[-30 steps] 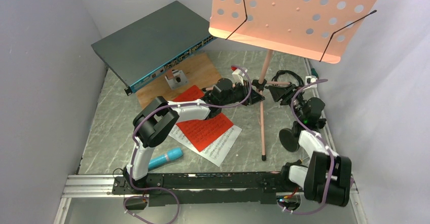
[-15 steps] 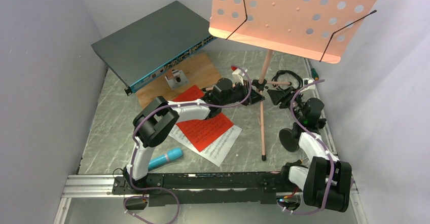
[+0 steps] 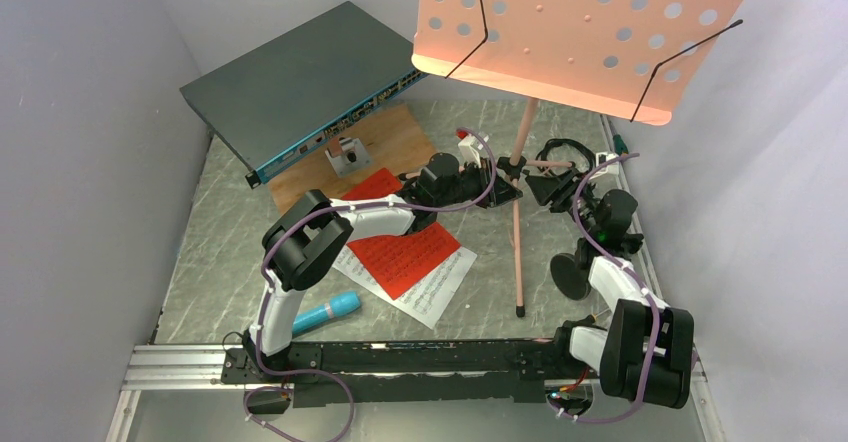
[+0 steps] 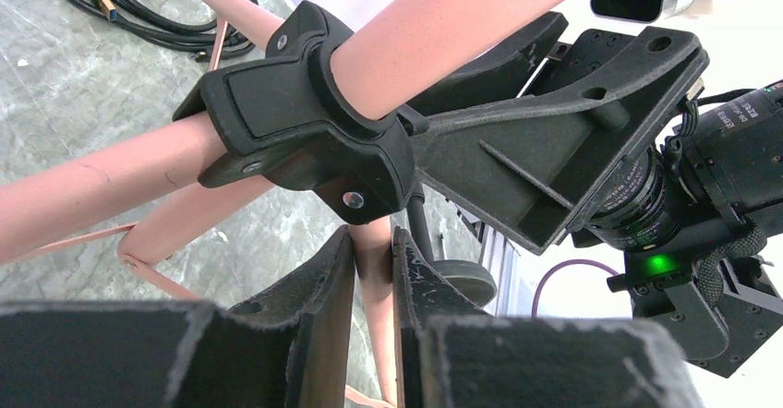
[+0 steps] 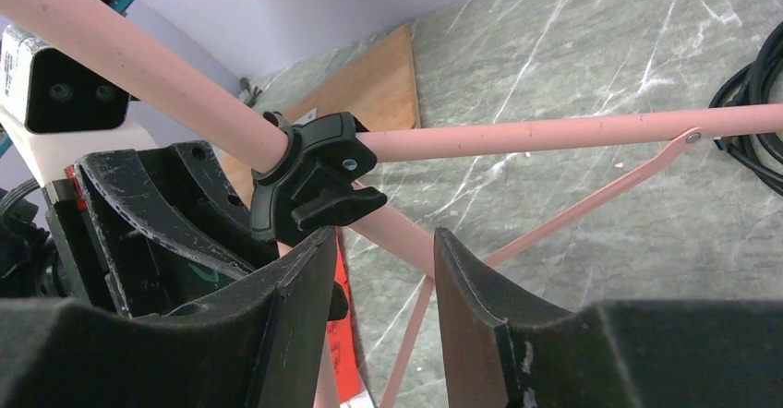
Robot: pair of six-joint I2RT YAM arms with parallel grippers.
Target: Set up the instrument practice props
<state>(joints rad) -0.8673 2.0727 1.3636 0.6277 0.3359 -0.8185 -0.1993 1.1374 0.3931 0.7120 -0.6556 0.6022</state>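
A: Step in hand?

B: Tightening of the knob on the stand's hub is judged to be the step. The stand (image 3: 590,32) is seen upright toward the far middle of the surface (image 3: 220,262), with its perforated desk tilted above both arms and its 3 legs splayed from a black hub (image 4: 314,122).

A: How are the claws placed?

B: The left claw (image 4: 374,242) is clenched on 1 pink leg (image 4: 374,270) just under the hub. The right claw (image 5: 383,242) is released, its jaws apart, and the hub's black knob is seen just ahead of the gap. Whether that knob is touched cannot be told.

A: And the other props?

B: The pages (image 3: 405,257) are laid flat beside the left arm, red sheet over white. The mic (image 3: 328,312) is lying on its side near the left base. The mic stand (image 3: 572,274) is seen by the right arm, partly hidden. None of them has been placed yet, so most of the task is judged undone.

A: What is called for next?

B: The right jaws would need to be closed on the hub's knob. That knob would then be turned while the hub is steadied by the left claw, until the knob is tight. Slow motion is advised, since the desk is top-heavy and tipping is a risk.
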